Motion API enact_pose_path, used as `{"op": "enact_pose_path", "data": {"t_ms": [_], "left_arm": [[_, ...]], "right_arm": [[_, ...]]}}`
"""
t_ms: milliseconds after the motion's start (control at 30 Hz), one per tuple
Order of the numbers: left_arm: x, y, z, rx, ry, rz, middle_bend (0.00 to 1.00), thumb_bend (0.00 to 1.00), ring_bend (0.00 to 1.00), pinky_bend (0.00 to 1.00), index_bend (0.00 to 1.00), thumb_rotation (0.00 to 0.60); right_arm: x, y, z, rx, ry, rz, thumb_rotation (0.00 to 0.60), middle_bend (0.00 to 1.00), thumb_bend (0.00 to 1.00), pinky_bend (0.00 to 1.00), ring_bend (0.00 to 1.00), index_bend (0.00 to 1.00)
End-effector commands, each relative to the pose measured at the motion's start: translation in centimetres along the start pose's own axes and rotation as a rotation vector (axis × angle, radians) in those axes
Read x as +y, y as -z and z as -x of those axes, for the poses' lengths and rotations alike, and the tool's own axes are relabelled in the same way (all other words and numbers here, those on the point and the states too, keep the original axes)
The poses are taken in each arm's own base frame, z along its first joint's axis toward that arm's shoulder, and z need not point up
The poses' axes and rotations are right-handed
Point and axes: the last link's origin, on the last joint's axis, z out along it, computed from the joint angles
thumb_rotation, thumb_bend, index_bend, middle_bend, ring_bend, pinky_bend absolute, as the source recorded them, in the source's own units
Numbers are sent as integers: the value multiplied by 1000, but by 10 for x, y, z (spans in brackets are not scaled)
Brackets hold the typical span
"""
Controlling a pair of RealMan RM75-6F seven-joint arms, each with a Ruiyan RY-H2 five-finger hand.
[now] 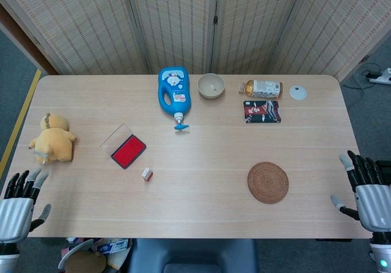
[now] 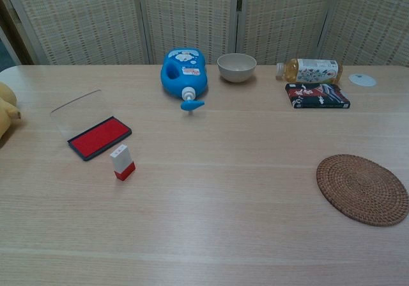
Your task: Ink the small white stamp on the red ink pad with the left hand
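Off the table's near-left corner, left hand (image 1: 15, 209) apparently empty, fingers apart

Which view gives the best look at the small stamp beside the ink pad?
The chest view. There the stamp is larger and seen from the side, standing upright with its white body over a red base, just in front of the open ink pad. The head view shows the stamp only from above, as a tiny speck.
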Motion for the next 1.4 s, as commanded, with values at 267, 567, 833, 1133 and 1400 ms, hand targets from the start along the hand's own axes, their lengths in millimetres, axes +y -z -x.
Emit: {"op": "enact_pose_path", "data": {"t_ms": [267,567,833,1133,1400], "left_arm": [[44,-34,-17,-116,-66,171,0,328,0,46,109,600],[92,-69,-26,-147,-89,336,60,328,0,46,117,600],[134,-89,-29,-177,-115,453,116,328,3,59,155,600],[168,-117,-11,-280,-105,520,116,328,10,71,150,600],[187,-139,0,-378,-121,499,122,328,10,77,155,600]], "right_arm": [[4,-8,0,-12,-10,13,600,0,203,0,0,0],[5,-10,-1,-20,-25,7,600,0,204,0,0,0],[9,-10,-4,-23,-46,12,600,0,203,0,0,0],[15,-12,-7,-22,-75,27,600,0,203,0,0,0],[20,-12,-12,-24,-100,24,600,0,203,0,0,0]]}}
